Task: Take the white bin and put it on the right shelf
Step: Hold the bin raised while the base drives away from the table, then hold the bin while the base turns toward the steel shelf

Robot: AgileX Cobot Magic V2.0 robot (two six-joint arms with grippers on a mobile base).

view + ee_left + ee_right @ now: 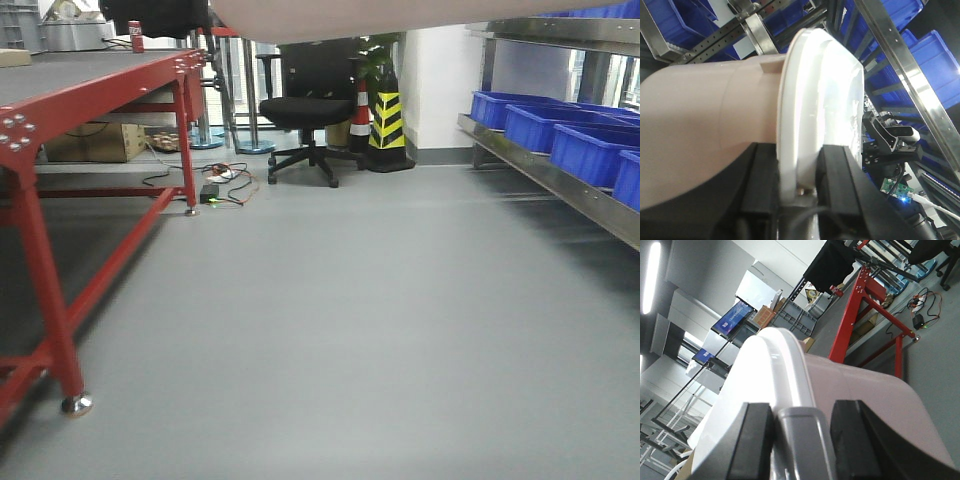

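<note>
In the air between my arms: bin [700,125] held up, its underside filling the top edge of the front view.
Left end effector [797,187]: pinching the rim of the bin [830,100], one finger each side.
Right end effector [802,440]: clamped on the rim at its end, same thin bite.
Shelf [560,185]: off to my right, lower level lined with crates [590,150].
Risk one: I'm gripping rim only, so a jolt or uneven arm motion could slip it.
Risk two: I see little free room there, and the bin could clip a crate or rail.
</note>
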